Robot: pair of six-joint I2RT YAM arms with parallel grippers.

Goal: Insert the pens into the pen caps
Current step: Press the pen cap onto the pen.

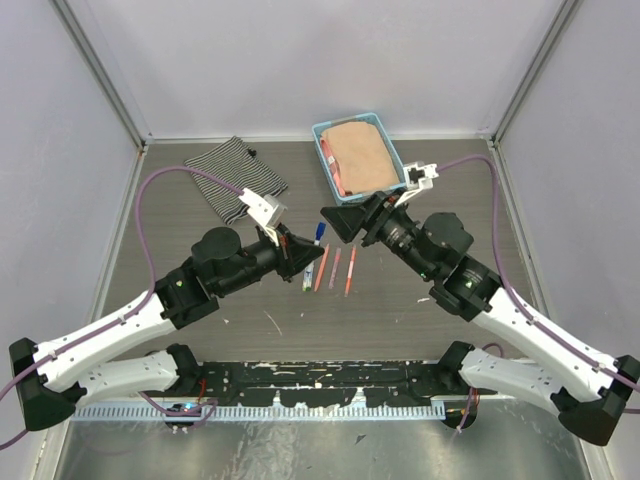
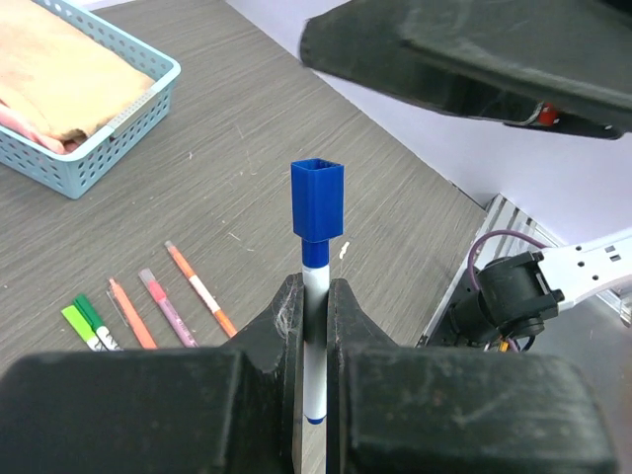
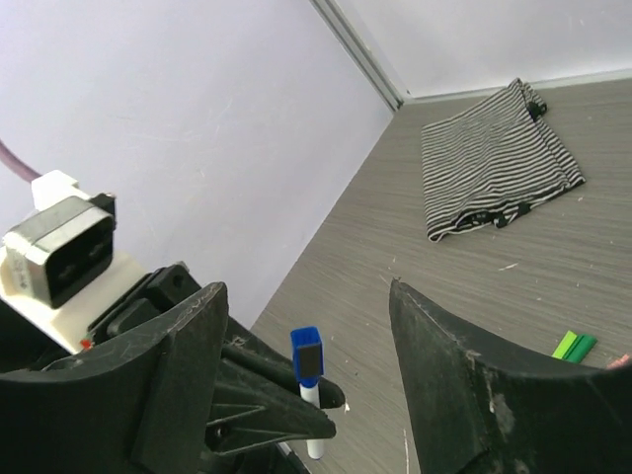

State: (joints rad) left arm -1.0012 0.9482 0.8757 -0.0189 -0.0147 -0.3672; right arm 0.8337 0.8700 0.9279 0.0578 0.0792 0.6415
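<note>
- Your left gripper [image 2: 314, 291] is clamped narrow on the slim white pen [image 2: 315, 346]. It holds the pen roughly level, so the square dark-blue plastic cap [image 2: 317, 196] on its tip points at the other arm.
- Your right gripper [image 3: 304, 296] hangs wide and empty just beyond that cap — placed, I'd judge, to press it home.
- The other slim pens [image 2: 166, 306] — green, orange, pink — lie in a row on the grey wood-grain table [image 2: 296, 118], handy for the next round.

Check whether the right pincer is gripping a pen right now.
No, the right pincer gapes open and empty, while the blue-capped pen sits in the left pincer.
</note>
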